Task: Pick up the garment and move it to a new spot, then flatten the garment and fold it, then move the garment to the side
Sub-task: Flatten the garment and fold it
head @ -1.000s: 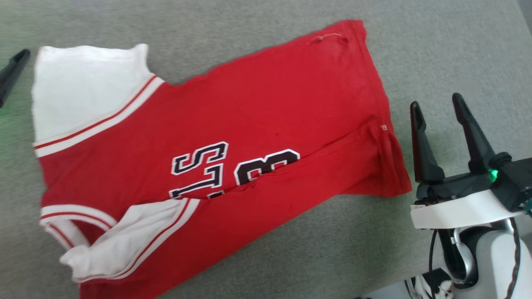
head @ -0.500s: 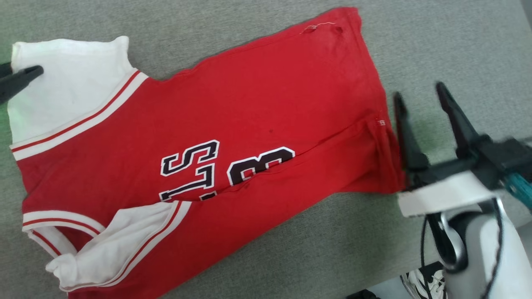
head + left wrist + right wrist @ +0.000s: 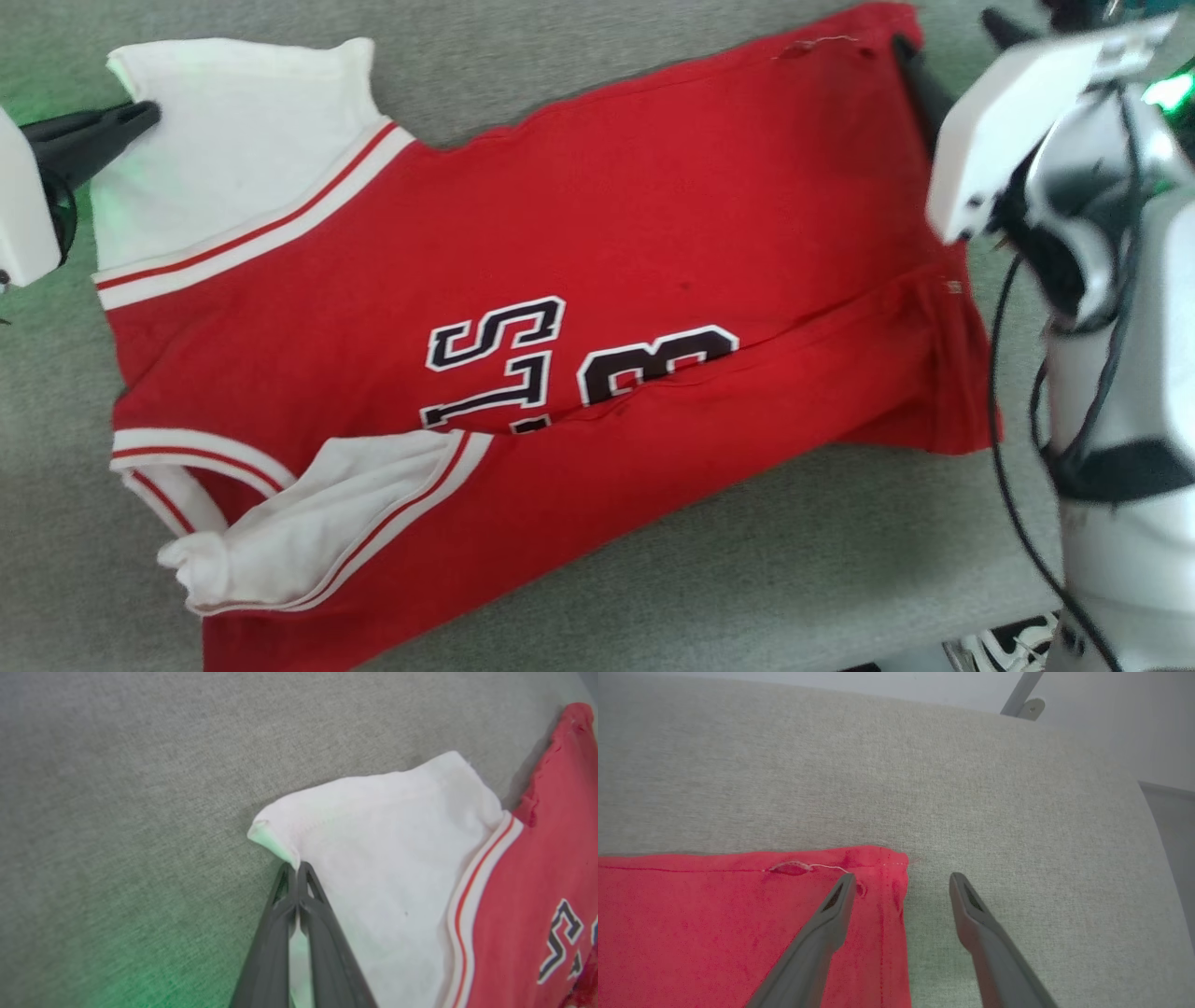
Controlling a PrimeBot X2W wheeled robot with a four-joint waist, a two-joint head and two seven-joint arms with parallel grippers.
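**A:** Where is the garment?

**B:** The garment (image 3: 653, 233) lies spread on the grey surface (image 3: 747, 579). In my head view its neckline end is toward 9 o'clock and its hem toward 3 o'clock. The near side is folded up over the lower part of the dark lettering (image 3: 523, 359). The near sleeve (image 3: 308, 523) is bunched at 7 o'clock.

**A:** And your left claw?

**B:** My left claw (image 3: 145, 117) is at 10 o'clock, clenched on the outer corner of the far sleeve (image 3: 243, 149), with white cloth pinched between the tips.

**A:** The right one?

**B:** My right claw (image 3: 902, 877) is released, fingers spread wide, at 1 o'clock by the hem's far corner. One finger is over the red cloth just beside a small hole (image 3: 790, 869) trailing a loose thread (image 3: 829, 867). The other is over bare surface, and the hem edge runs between them. I cannot tell whether either tip touches.
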